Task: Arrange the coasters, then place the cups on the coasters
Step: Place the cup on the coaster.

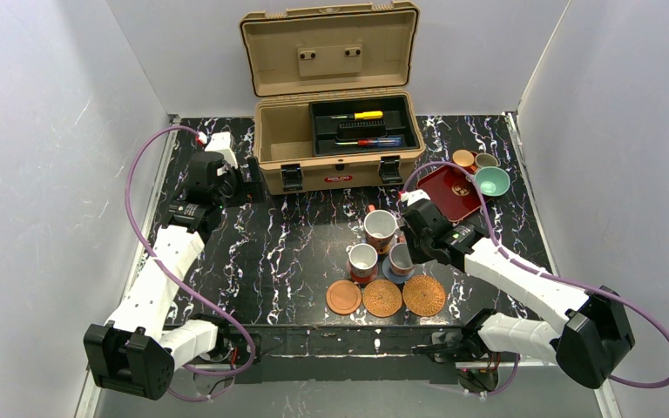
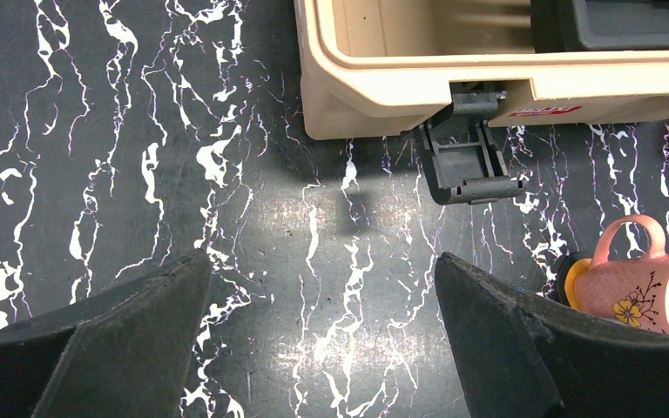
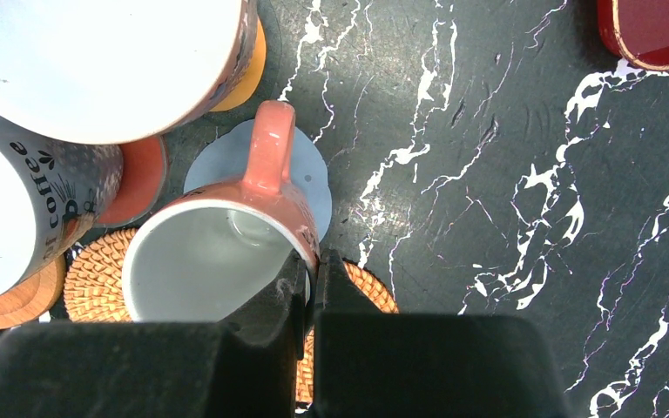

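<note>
On the marbled table (image 1: pixel 296 252), the right gripper (image 3: pixel 309 279) clamps a mug (image 3: pixel 200 261); the left gripper (image 2: pixel 322 296) gapes.

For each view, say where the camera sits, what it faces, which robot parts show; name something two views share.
Top external: high behind the robot, facing down on the table; left arm, right arm show.
Left wrist: faces down beside the toolbox; open left gripper shows.
Right wrist: faces down; shut right gripper pinches a mug's rim.
Top shares that mug.
</note>
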You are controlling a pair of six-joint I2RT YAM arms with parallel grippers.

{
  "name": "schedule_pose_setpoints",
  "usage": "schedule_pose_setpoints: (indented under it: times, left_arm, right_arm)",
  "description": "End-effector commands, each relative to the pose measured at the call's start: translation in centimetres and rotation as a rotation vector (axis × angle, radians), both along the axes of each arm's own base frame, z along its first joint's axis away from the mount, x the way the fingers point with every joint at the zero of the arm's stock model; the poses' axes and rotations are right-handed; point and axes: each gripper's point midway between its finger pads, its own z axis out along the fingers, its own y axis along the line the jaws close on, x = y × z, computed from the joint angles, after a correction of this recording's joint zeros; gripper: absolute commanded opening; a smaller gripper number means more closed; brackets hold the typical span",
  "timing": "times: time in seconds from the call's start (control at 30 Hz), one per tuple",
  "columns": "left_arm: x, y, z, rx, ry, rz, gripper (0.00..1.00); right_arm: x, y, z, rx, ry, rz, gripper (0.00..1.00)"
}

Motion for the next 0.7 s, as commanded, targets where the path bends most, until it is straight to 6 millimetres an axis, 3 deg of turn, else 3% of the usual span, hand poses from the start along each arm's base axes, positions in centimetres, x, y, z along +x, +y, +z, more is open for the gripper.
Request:
schedule_pose_setpoints:
  times: [0.0,0.47,0.67]
  left_arm:
    - [-0.16,0.08,0.01,0.017,0.004,-0.002,0.99]
    - [-0.20,0.03,0.02,0.014,0.005,-0.004,0.99]
    - [-0.21,0.04,0.01,0.014,0.006,-0.005,0.99]
  right_arm:
    - [0.73,0.95,0.59,0.039,-0.038,0.008,0.01]
    - [0.68,0.83,0.46,0.031,-0.032,0.004,0.01]
    - [0.72,0.77,0.49,0.029,-0.033,-0.002,0.10]
